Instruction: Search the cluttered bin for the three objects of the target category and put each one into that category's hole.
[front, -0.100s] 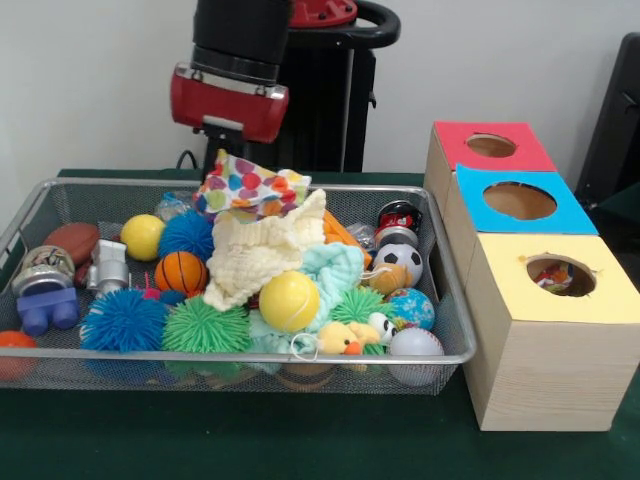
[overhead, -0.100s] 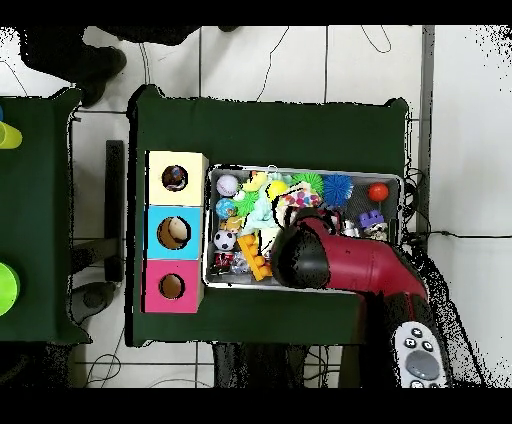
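A robot test room or lab is suggested rather than a home. A table (front, -0.100s: 300, 450) draped in dark green cloth is set against a bare white wall, and a red and black robot arm (overhead, -0.100s: 350, 265) is mounted at its far side, over a wire bin (front, -0.100s: 455, 320) of toys with three colour-topped wooden boxes (front, -0.100s: 545, 340) to its right. From overhead, cables (overhead, -0.100s: 440, 235) are seen trailing over a pale tiled floor (overhead, -0.100s: 470, 130), and a second green-covered table (overhead, -0.100s: 35, 220) stands close by.

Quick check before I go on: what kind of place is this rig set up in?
Likely a robotics lab or test room: a green-covered table against a plain wall, a wire bin of toys, three wooden boxes with coloured holed tops, and cables on the tiled floor.
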